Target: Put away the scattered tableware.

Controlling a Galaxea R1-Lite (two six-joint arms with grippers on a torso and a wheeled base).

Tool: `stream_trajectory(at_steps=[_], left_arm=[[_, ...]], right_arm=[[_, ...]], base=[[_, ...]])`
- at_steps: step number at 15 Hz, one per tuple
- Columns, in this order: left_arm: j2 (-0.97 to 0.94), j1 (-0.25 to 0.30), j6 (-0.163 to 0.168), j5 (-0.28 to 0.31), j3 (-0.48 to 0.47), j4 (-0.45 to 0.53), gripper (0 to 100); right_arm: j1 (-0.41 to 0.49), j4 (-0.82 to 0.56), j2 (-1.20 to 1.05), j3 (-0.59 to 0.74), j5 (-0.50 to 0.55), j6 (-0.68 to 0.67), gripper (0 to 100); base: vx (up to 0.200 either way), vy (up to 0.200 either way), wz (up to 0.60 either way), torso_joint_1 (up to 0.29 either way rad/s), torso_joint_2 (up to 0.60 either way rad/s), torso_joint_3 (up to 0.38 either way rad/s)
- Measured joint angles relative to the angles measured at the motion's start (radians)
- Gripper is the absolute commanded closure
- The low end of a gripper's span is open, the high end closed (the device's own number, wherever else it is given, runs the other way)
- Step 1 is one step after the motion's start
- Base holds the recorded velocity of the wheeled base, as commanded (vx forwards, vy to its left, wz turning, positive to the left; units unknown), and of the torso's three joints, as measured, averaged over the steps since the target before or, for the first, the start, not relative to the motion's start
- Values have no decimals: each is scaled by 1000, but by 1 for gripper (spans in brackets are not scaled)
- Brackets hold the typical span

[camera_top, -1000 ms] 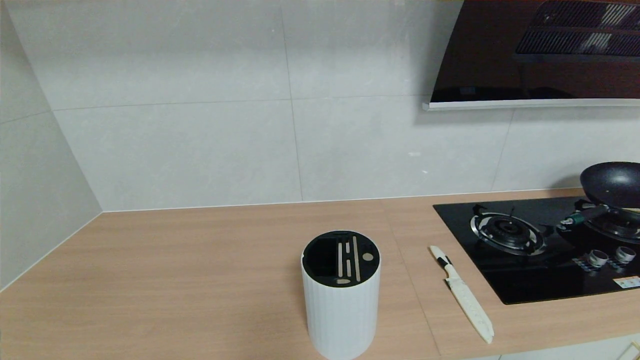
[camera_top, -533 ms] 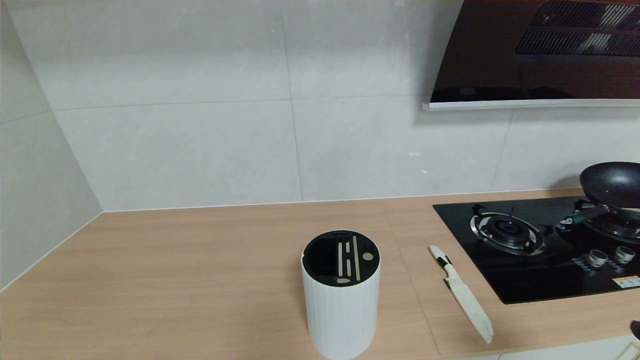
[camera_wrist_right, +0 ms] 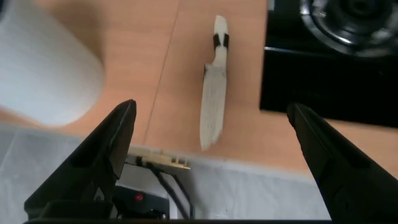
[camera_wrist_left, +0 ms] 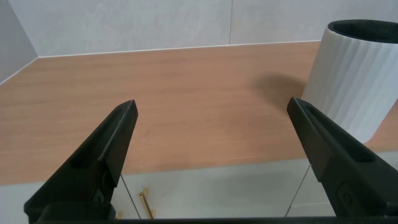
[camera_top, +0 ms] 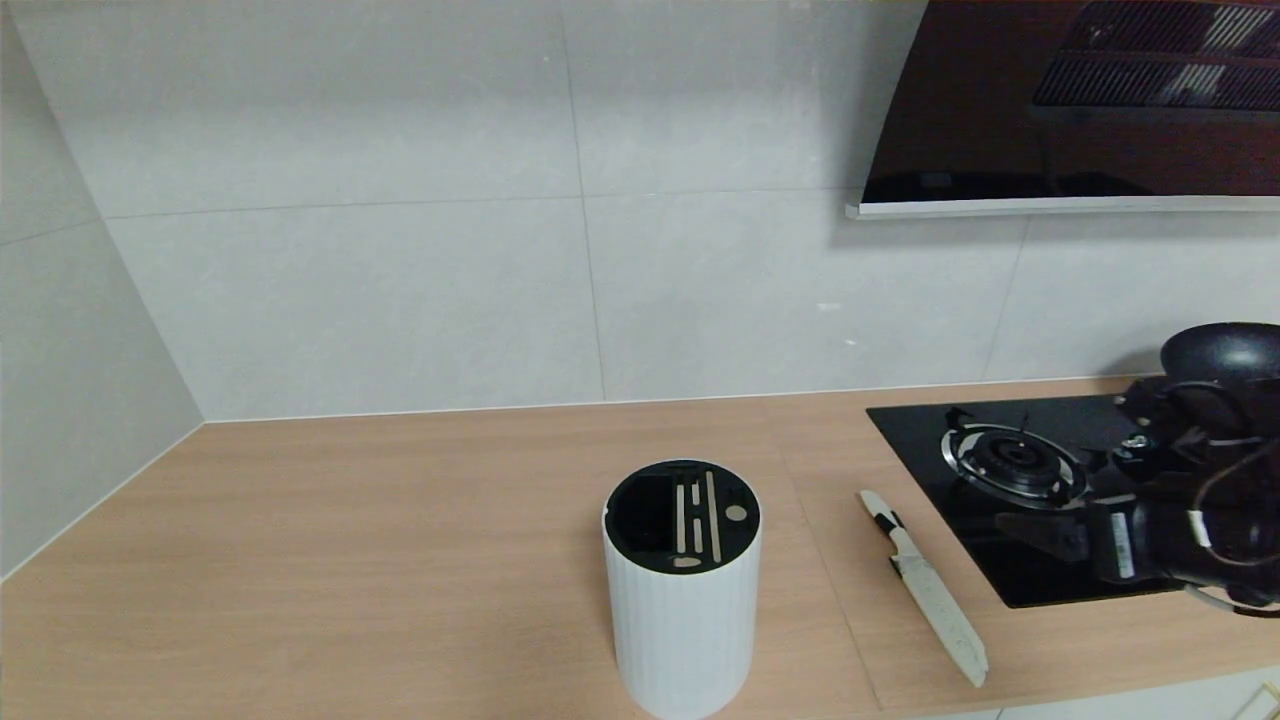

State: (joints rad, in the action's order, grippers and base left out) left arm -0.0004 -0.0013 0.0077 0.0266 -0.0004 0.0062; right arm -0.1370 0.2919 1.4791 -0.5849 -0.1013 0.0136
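A cream-handled knife (camera_top: 925,590) is seen lying flat on the wooden bench (camera_top: 350,540), between the white ribbed knife holder (camera_top: 683,600) and the black gas hob (camera_top: 1010,575). It is laid just beside the hob's near-left corner and well apart from the holder. Its handle, marked with a black band, is pointed toward the tiled wall, and its pale blade tip is directed toward the front edge of the bench. The holder is stood upright near that front edge; several narrow slots and one larger opening are cut into its black top.

The right gripper (camera_wrist_right: 210,109) is held above the bench with its fingers spread wide and nothing between them; in the right wrist view the knife is framed in the gap between the fingers, untouched. In the head view the right arm is seen over the front part of the hob, with a dark wok (camera_top: 1225,350) partly hidden behind it.

The left gripper (camera_wrist_left: 211,106) is likewise spread wide and holds nothing. It is positioned by the front edge of the bench, with the holder seen beyond one finger.

A dark range hood (camera_top: 1080,100) is mounted on the wall above the hob.
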Motion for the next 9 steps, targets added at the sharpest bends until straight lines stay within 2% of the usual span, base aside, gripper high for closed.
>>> stream_trajectory(at_steps=[4, 9], left_arm=[[0, 0, 0, 0, 0, 0, 0], [0, 0, 0, 0, 0, 0, 0]], right_arm=[[-10, 136, 351, -117, 10, 1, 0], [-15, 296, 671, -221, 53, 3, 0]], base=[[0, 0, 0, 0, 0, 0], [0, 0, 0, 0, 0, 0]])
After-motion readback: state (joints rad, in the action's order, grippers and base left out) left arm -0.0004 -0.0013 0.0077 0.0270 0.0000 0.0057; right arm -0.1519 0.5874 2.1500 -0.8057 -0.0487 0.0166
